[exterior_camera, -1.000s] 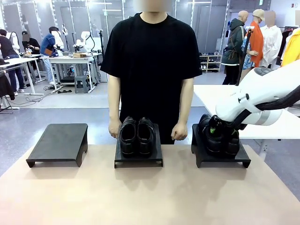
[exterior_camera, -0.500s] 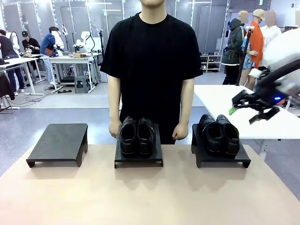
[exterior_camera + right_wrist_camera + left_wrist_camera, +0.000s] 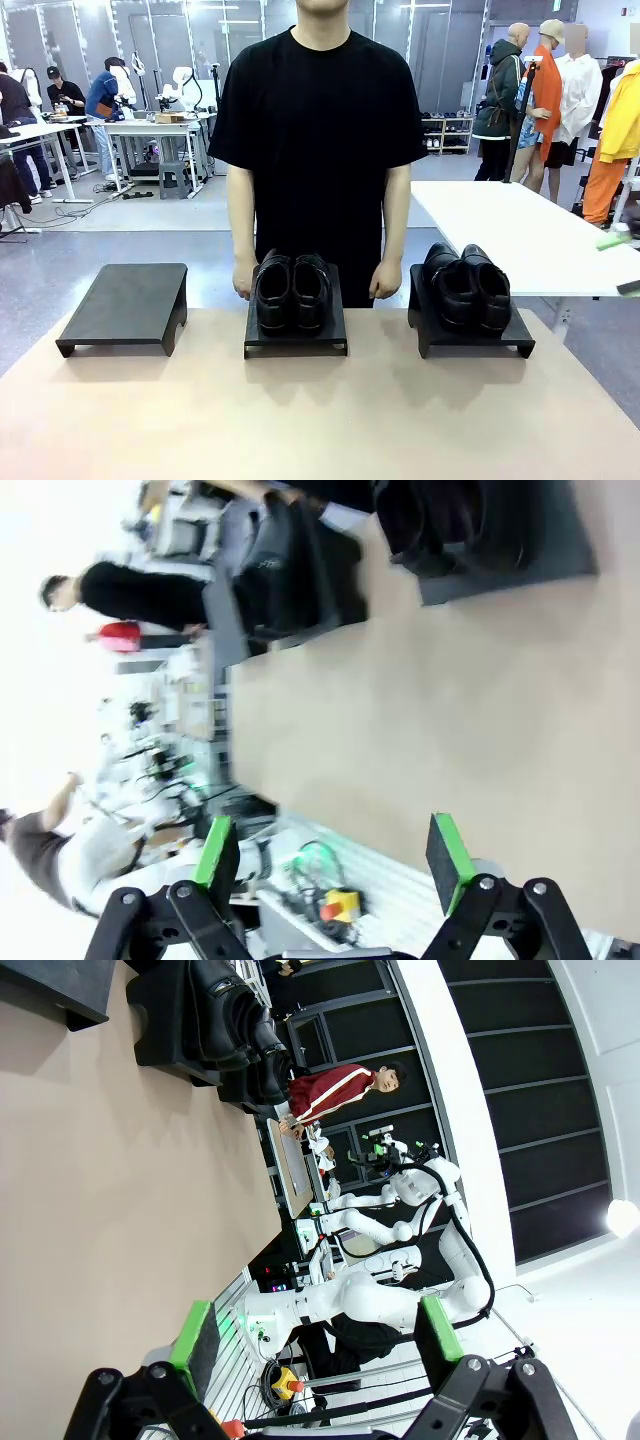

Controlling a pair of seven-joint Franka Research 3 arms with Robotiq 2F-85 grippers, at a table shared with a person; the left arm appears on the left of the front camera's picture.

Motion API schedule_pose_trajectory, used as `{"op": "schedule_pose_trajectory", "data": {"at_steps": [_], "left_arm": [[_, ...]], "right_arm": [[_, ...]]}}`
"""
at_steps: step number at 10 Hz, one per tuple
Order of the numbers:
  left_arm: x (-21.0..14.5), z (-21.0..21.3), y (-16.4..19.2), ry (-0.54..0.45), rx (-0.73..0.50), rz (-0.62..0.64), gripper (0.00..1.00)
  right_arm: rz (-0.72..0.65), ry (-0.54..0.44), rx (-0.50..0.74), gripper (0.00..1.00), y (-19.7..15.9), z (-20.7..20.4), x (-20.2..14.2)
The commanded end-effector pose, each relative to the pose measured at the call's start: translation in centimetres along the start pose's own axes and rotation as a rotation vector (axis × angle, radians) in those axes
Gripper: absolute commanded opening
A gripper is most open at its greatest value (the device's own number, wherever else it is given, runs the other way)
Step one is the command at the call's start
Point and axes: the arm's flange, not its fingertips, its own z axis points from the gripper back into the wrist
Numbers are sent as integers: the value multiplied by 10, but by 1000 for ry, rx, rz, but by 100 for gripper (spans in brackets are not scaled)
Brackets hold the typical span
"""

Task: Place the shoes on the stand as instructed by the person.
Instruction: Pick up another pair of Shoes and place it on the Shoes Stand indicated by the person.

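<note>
One pair of glossy black shoes sits on the middle stand, right in front of the person, whose hands hang on either side of it. A second pair rests on the right stand. The left stand is bare. At the picture's far right edge, well off the table, my right gripper shows as a blur. In its wrist view it is open and holds nothing, with a pair of shoes far off. My left gripper is open and holds nothing, away from the shoes.
The tan table lies bare in front of the stands. A white table stands behind on the right. Other people and work benches are farther back in the room.
My right arm has let go of the pair on the right stand and pulled back to the right, off the table. Both pairs of shoes and the person have stayed put.
</note>
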Motion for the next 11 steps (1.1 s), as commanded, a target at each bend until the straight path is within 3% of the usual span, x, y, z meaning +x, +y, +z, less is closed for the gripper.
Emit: {"op": "schedule_pose_trajectory", "data": {"at_steps": [1,5,8,9,11], "left_arm": [[-3,0,-2,5,-14,-16,100],[-3,0,-2,5,-14,-16,100],[-3,0,-2,5,-14,-16,100],[-3,0,-2,5,-14,-16,100],[-3,0,-2,5,-14,-16,100]], "right_arm": [[-26,23,153,95,-40,22,-22],[-173,-110,400,95,-141,66,-87],[-163,-171,420,95,-155,59,-98],[-156,-170,418,95,-149,58,-88],[-201,-144,403,95,-161,62,-107]]}}
